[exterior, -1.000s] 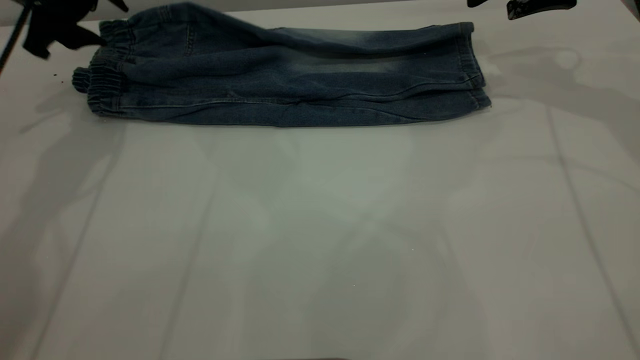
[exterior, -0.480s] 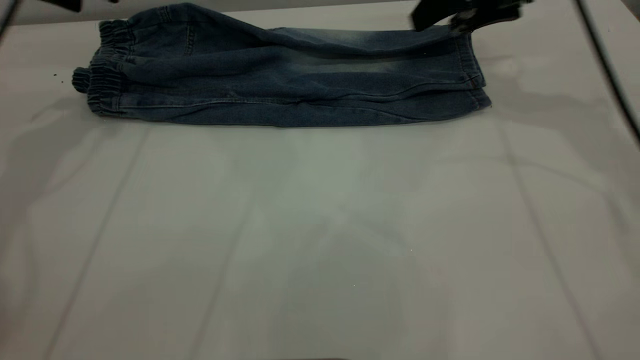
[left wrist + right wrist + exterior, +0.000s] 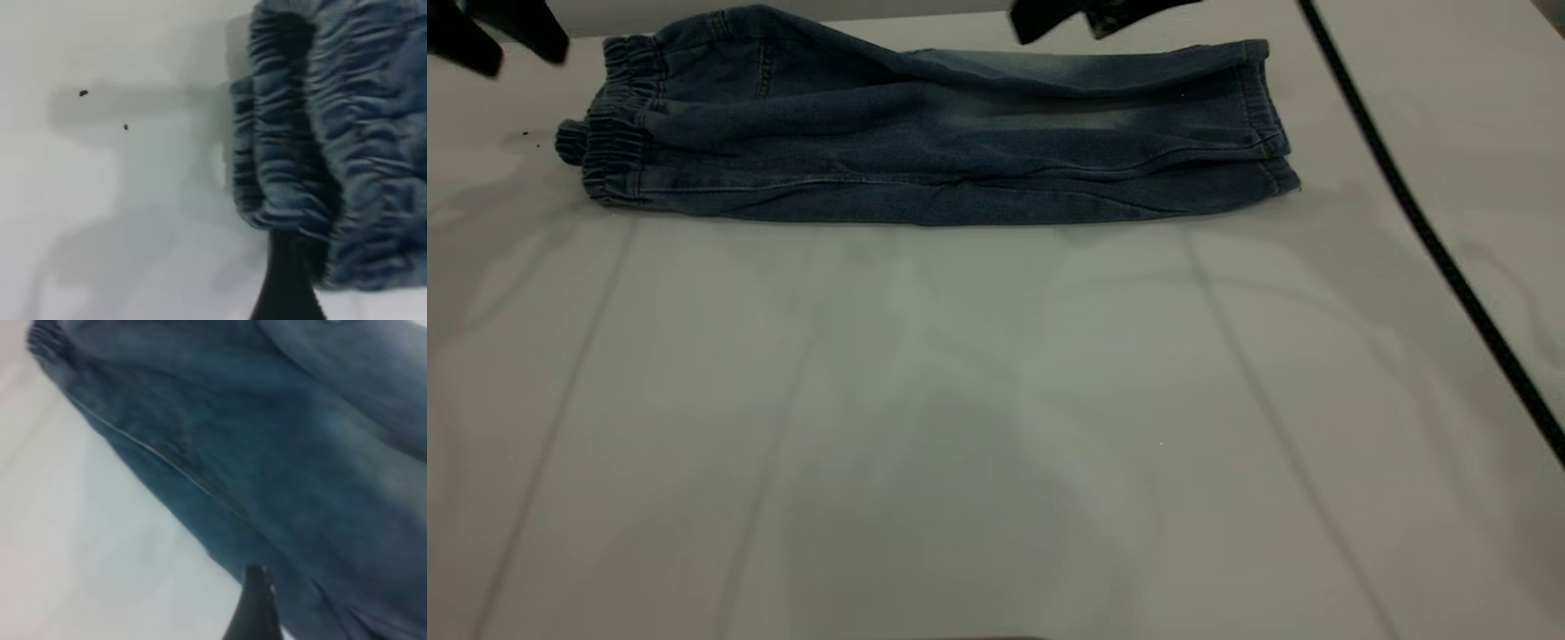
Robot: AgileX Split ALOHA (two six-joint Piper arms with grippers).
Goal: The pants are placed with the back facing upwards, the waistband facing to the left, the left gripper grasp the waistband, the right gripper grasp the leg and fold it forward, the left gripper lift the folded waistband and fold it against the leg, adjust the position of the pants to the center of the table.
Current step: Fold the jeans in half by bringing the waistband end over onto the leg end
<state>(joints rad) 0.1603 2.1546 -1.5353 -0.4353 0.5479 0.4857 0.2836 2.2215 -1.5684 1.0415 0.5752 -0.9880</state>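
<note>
The blue denim pants (image 3: 925, 151) lie folded lengthwise along the far side of the table (image 3: 960, 400). Their gathered waistband (image 3: 614, 133) points left, and the leg (image 3: 1067, 71) with a pale faded patch lies on top, hems at the right. My left gripper (image 3: 525, 62) hovers open above the table, left of the waistband and apart from it. In the left wrist view one dark finger (image 3: 287, 287) shows just before the ruffled waistband (image 3: 293, 133). My right gripper (image 3: 1040, 22) hangs over the far edge of the pants near their middle, holding nothing. Its wrist view looks down on denim (image 3: 267, 453).
A black cable (image 3: 1432, 240) runs diagonally across the right part of the table. Two small dark specks (image 3: 527, 135) lie left of the waistband. The wide near half of the table holds only shadows.
The left gripper has drawn back from the waistband to the far left. The right gripper has swept left from the hem end to over the pants' middle. The cable has swung into view.
</note>
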